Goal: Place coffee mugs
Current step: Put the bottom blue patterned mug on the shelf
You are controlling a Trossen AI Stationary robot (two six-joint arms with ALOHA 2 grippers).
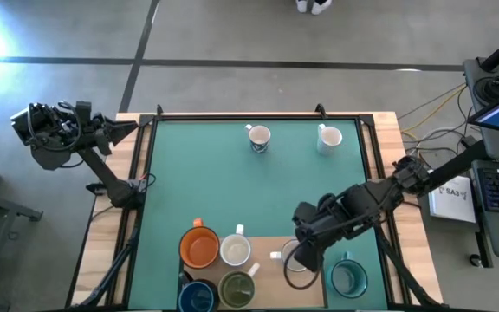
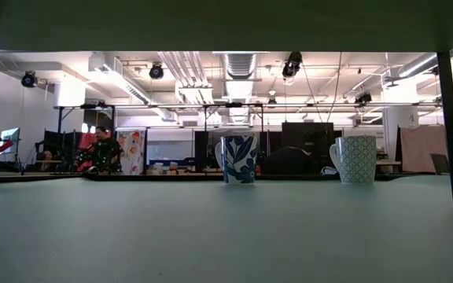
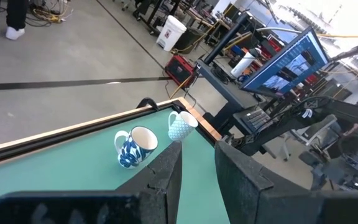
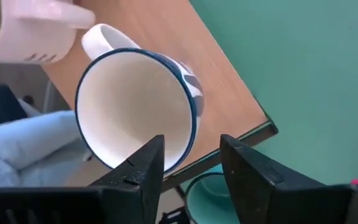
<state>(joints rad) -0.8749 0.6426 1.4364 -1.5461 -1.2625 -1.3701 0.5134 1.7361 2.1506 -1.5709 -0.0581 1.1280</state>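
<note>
My right tool [image 4: 190, 163] hangs over the near end of the counter [image 1: 206, 173], its fingers parted on either side of the rim of a blue-rimmed white mug [image 4: 135, 106]; one finger sits inside the mouth, the other outside the wall, and I see no squeeze yet, so I read it as released. That mug stands on the wooden board [image 4: 185, 37]. Just below the tool is the teal mug [image 1: 347, 277]. On the tool's other side, along the board, sit a white mug [image 1: 235, 251], the orange mug [image 1: 201, 248], an olive-green mug [image 1: 236, 289] and the dark blue mug [image 1: 197, 297].

Well beyond the tool, at the far end of the green mat, stand two more: a white mug with blue leaves [image 1: 259, 138] and a patterned pale mug [image 1: 330, 138], apart from each other.

My left tool [image 3: 197, 168] waits off the counter's far left corner, fingers parted, holding nothing.
</note>
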